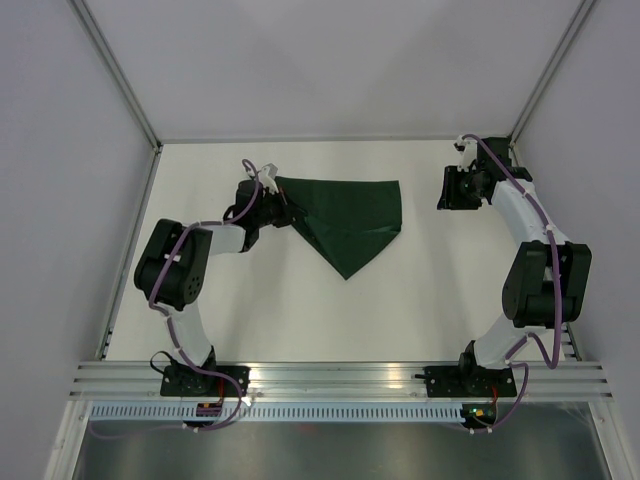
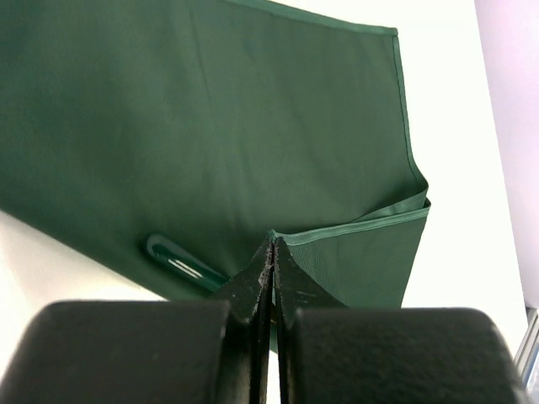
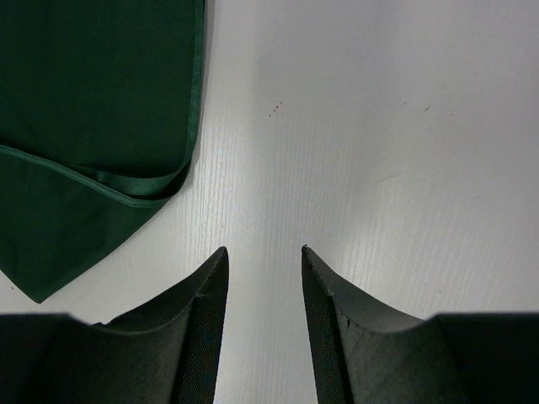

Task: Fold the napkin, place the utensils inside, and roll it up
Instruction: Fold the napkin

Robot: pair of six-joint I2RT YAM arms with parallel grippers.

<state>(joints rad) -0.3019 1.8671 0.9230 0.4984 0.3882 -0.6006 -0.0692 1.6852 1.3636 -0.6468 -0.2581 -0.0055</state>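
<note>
The dark green napkin lies folded into a rough triangle at the table's middle back, its point toward the arms. My left gripper is at its left corner. In the left wrist view the gripper is shut, pinching the hemmed corner of the napkin. A slim, glossy dark utensil end shows at the cloth's near edge, and the rest of it is hidden by my fingers. My right gripper is open over bare table, apart from the napkin's right corner, with nothing between its fingers.
The white table is walled by grey panels with aluminium posts at the back corners. A ribbed metal rail carrying both arm bases runs along the near edge.
</note>
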